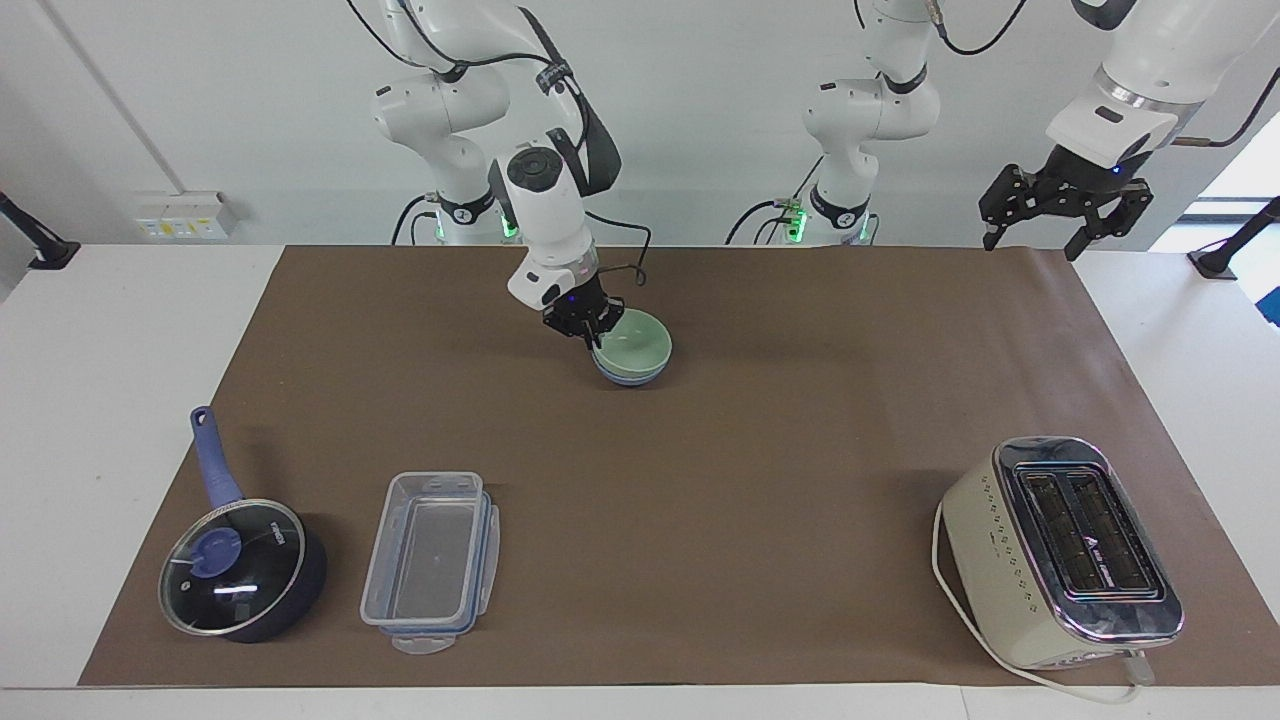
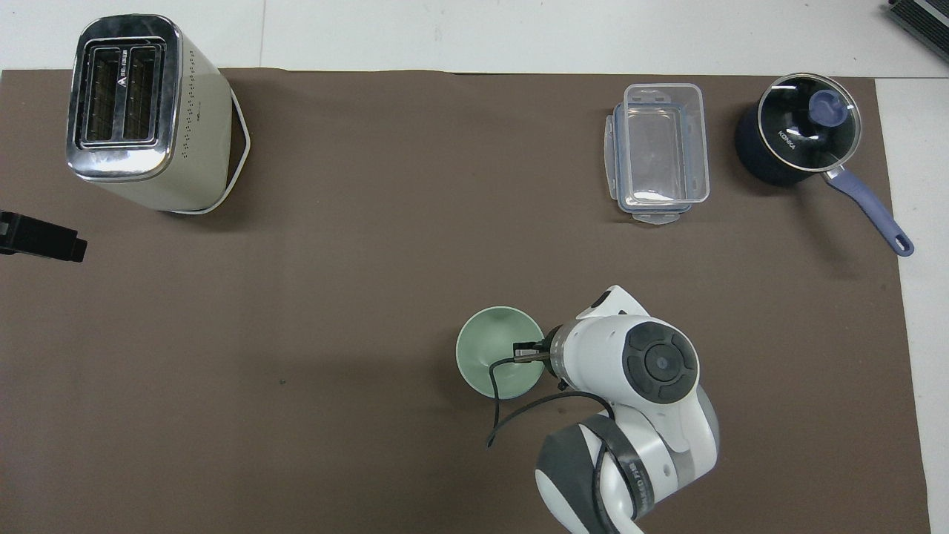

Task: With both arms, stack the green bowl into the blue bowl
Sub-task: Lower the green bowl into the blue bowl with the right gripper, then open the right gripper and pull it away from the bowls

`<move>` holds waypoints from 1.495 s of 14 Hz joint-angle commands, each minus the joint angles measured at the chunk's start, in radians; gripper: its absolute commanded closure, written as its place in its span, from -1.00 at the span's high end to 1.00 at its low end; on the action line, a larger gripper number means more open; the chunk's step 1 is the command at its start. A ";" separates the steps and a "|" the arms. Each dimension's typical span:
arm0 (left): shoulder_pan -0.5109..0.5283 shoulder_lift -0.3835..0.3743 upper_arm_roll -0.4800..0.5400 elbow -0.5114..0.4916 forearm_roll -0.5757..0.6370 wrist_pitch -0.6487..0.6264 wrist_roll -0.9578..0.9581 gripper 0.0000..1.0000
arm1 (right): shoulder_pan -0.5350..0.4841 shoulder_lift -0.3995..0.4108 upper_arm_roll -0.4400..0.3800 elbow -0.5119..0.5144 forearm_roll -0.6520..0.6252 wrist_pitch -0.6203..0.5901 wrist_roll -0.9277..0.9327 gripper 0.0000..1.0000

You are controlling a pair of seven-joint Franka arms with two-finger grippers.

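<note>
The green bowl sits nested in the blue bowl, of which only a thin band shows under it, on the brown mat just toward 12 o'clock from the mat's middle. The right gripper is at the green bowl's rim, at the bowl's 9 o'clock. The left gripper hangs with fingers spread over the mat's 1 o'clock corner. A saucepan and a clear box stand at 7 o'clock, a toaster at 4 o'clock.
</note>
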 commanded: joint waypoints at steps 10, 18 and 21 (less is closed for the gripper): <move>0.007 -0.005 -0.006 0.007 0.019 -0.017 -0.008 1.00 | -0.008 0.006 -0.001 0.017 0.025 0.018 -0.055 -0.42; 0.007 -0.005 -0.006 0.007 0.017 -0.017 -0.007 1.00 | -0.042 -0.055 -0.015 0.068 0.007 -0.026 -0.043 1.00; 0.007 -0.005 -0.006 0.007 0.019 -0.017 -0.007 1.00 | -0.112 -0.073 -0.016 0.132 -0.010 -0.112 -0.043 1.00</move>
